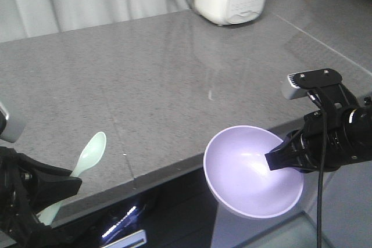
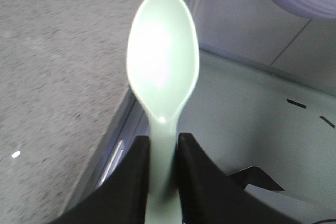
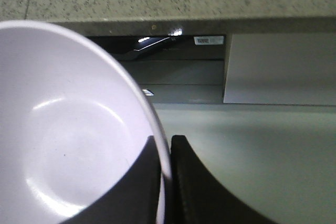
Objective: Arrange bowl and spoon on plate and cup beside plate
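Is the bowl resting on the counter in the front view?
No, the right gripper holds the bowl by its rim, in the air past the counter's edge.

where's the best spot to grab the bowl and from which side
Grip the bowl at its rim. The wall is smooth and curved and the bowl looks too wide to span, but the thin rim fits between the fingers, one inside and one outside. Come in from its right edge, as the right gripper has it now, pinched on the rim with the bowl tilted.
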Available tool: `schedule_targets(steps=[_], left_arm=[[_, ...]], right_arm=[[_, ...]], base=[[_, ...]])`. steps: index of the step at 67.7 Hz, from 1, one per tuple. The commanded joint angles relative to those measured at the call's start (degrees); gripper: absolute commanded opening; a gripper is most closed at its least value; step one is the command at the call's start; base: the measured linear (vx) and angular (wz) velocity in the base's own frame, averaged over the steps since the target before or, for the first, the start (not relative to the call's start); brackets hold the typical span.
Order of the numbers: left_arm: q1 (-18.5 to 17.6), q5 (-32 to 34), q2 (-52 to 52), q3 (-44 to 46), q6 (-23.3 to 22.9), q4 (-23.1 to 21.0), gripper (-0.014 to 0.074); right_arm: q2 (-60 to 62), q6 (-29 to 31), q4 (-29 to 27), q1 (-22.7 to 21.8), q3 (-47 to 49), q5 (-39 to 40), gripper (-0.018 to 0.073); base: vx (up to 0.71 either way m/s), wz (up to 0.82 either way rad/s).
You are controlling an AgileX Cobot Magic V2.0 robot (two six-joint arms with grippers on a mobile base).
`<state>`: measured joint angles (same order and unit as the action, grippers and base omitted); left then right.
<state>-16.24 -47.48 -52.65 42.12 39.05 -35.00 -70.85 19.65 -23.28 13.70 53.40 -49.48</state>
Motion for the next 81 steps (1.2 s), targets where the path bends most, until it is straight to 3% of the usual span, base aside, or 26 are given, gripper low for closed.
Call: schedule_targets(steps=[1, 81], left_arm=[[-0.4, 2.2, 0.6, 1.5, 0.0, -2.6, 0.0020], [-0.4, 2.2, 0.6, 1.5, 0.0, -2.6, 0.0020]], right_arm=[[1.6, 0.0, -1.4, -0.1, 1.5, 1.9, -0.0003], [1.6, 0.0, -1.4, -0.1, 1.5, 1.9, -0.0003]], base=[[-0.11, -0.42], [-0.13, -0.49]])
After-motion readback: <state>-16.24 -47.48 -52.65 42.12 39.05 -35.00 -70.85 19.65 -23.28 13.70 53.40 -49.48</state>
